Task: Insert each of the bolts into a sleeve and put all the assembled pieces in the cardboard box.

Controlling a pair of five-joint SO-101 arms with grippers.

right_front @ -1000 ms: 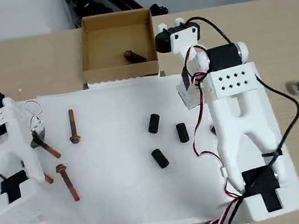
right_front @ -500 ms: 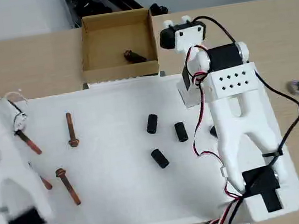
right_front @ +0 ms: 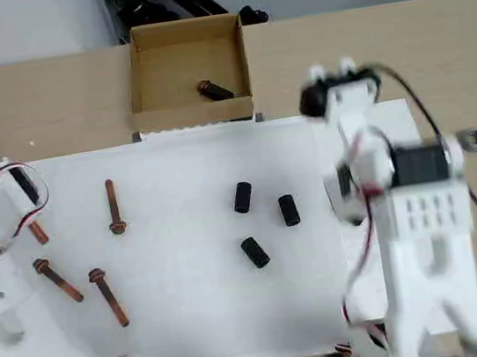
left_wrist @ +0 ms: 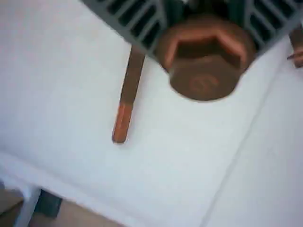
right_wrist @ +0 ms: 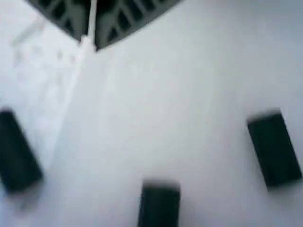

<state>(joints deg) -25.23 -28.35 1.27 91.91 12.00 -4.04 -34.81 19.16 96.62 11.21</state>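
Your left gripper (left_wrist: 204, 19) has its fingers (left_wrist: 137, 21) clamped on a copper bolt (left_wrist: 204, 64), hex head toward the wrist camera, above the left edge of the white mat (right_front: 197, 326). Three loose bolts (right_front: 114, 205) lie nearby, four black sleeves (right_front: 255, 252) on the mat, one assembled piece (right_front: 215, 90) in the cardboard box (right_front: 194, 114).

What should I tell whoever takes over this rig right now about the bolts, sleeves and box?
Left end effector: shut on a bolt, over the left side of the white sheet.
Right end effector: above the sheet, beside the sleeves.
Done: one assembled piece lies in the cardboard box.
Left: three loose bolts and four loose sleeves on the sheet, to join and box.
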